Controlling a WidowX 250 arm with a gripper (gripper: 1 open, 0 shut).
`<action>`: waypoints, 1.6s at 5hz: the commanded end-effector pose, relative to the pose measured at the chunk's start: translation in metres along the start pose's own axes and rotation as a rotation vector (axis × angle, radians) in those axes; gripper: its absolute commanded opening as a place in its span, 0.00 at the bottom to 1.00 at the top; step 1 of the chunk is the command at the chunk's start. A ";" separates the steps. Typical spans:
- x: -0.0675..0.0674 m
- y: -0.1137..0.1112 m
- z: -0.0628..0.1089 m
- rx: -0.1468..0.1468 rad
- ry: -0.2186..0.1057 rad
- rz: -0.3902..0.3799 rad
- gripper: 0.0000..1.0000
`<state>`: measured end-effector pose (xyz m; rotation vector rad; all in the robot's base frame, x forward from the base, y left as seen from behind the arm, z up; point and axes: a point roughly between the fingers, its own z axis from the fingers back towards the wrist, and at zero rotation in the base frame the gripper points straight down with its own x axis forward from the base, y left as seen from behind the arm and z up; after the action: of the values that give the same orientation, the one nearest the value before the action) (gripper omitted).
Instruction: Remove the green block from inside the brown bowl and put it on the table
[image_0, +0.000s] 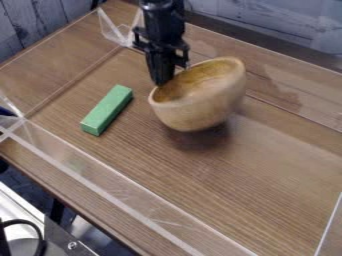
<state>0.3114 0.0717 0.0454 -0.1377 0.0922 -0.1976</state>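
- Single overhead-angle view of the table, brown wood grain, low clear plastic walls around the edge.
- Green block lies flat on the tabletop, left of the bowl, well clear of it, long axis running diagonally toward the near-left corner. It is not in the bowl.
- Brown bowl is tipped: its opening faces up and toward the left, the right side of the rim sits higher than the left, rounded underside showing toward the camera. No contents visible inside.
- Dark shadow on the table just under and in front of the bowl.
- Gripper is black, pointing straight down, coming in from the top of the frame.
- Its tip is at the bowl's left rim, just at or inside the lip; the rim looks pressed or pinched there, but exact contact is hard to make out at this resolution.
- Jaws read as narrow, closed right down; no visible gap between the fingers.
- Gripper holds nothing green; whether it pinches the bowl wall I can't tell.
- Block and gripper are apart, with bare tabletop between them.
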 end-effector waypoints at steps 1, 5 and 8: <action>0.006 -0.022 0.010 0.021 -0.042 -0.073 0.00; 0.010 -0.056 -0.003 0.014 -0.021 -0.163 0.00; 0.016 -0.061 -0.020 0.017 0.000 -0.189 0.00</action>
<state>0.3064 0.0110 0.0264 -0.1423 0.1117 -0.3676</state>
